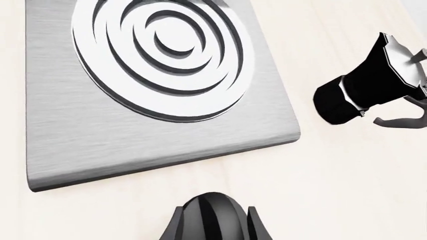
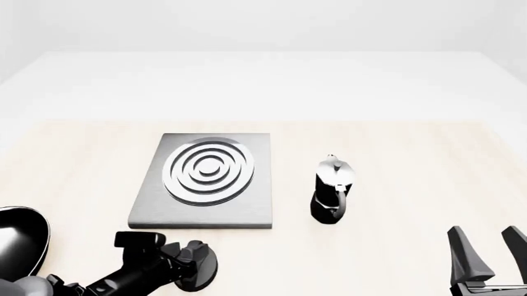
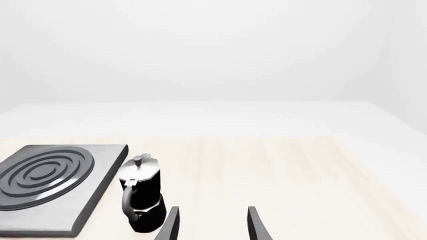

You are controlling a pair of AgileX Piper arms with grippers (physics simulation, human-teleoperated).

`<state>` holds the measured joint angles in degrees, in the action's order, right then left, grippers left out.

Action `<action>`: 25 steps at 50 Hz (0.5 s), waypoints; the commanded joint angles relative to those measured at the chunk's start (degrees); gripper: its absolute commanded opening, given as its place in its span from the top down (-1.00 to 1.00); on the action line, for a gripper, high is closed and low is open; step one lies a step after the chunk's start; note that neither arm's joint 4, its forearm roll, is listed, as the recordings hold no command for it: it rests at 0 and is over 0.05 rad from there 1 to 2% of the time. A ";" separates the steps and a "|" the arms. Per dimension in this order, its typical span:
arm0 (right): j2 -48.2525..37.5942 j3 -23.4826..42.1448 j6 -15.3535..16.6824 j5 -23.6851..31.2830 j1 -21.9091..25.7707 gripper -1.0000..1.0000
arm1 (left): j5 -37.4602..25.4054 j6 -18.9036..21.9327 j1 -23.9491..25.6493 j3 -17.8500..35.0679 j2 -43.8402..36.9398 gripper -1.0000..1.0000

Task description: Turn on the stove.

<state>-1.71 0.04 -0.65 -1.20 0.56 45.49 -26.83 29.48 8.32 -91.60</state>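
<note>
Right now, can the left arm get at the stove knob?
Probably yes. In the left wrist view the knob already sits between the left gripper fingers, just in front of the stove slab's near edge, with nothing between them. The moka pot stands off to the side.

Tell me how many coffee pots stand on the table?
1. The coffee pot stands upright on the table, right of the stove in the front view, apart from it. No other one shows.

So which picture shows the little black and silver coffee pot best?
The front view: the small black-and-silver moka pot stands whole and upright beside the grey stove slab. The right wrist view also shows it whole but lower down; the left wrist view cuts it off.
</note>
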 commanded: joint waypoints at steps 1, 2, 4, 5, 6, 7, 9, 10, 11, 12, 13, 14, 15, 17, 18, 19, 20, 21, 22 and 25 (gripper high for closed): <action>0.03 -0.01 -0.16 0.00 0.01 -1.00 | 1.23 -0.32 2.28 0.83 -6.98 -1.00; -0.17 0.00 -0.15 -0.20 0.00 -1.00 | 1.21 -0.23 1.94 0.88 -7.13 -1.00; -0.15 -0.01 -0.20 -0.18 0.00 -1.00 | 1.00 0.24 1.36 0.72 -6.52 -1.00; 0.03 -0.01 -0.18 0.01 0.01 -1.00 | 0.53 0.91 0.64 0.56 -5.65 -1.00; -0.04 -0.01 -0.12 -0.04 0.03 -1.00 | -0.57 2.73 -1.67 0.05 -3.34 -1.00; -0.22 -0.01 -0.17 -0.19 0.02 -1.00 | -1.35 3.03 -2.67 -0.08 -2.15 -1.00; -0.27 -0.02 -0.17 -0.23 0.03 -1.00 | -1.79 2.71 -3.15 -0.06 -1.87 -1.00; -0.29 -0.02 -0.13 -0.24 0.05 -1.00 | -2.70 3.84 -5.34 -0.31 -0.40 -1.00; -0.34 -0.02 -0.12 -0.27 0.05 -1.00 | -2.97 3.76 -5.68 -0.31 -0.07 -1.00; -0.46 -0.01 -0.11 -0.36 0.06 -1.00 | -3.51 4.20 -7.04 -0.42 0.70 -1.00; -0.64 -0.02 -0.12 -0.52 0.09 -1.00 | -4.28 5.09 -8.82 -0.53 1.74 -1.00; -0.58 -0.02 -0.12 -0.46 0.09 -1.00 | -4.50 4.99 -9.14 -0.54 2.01 -1.00; -0.54 -0.02 -0.06 -0.39 0.12 -1.00 | -5.25 6.21 -11.71 -0.92 3.68 -1.00; -0.72 -0.02 -0.09 -0.52 0.14 -1.00 | -5.44 6.13 -12.15 -0.91 3.85 -1.00; -0.66 -0.02 -0.03 -0.45 0.16 -1.00 | -5.90 6.92 -14.05 -1.24 5.07 -1.00; -0.53 -0.02 -0.02 -0.31 0.17 -1.00 | -6.20 6.99 -13.64 -1.12 5.27 -1.00; -0.53 -0.02 -0.02 -0.31 0.18 -1.00 | -6.10 6.66 -13.26 -1.05 4.96 -1.00; -0.53 -0.02 -0.02 -0.31 0.18 -1.00 | -6.09 6.66 -13.26 -1.05 4.94 -1.00; -1.00 -0.02 0.04 -0.75 0.20 -1.00 | -6.33 7.05 -14.52 -1.27 5.68 -1.00; -1.41 -0.02 0.04 -1.12 0.20 -1.00 | -6.50 6.84 -14.32 -1.34 5.90 -1.00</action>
<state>-2.41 0.02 -0.69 -1.72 0.69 43.18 -25.63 25.16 8.51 -88.27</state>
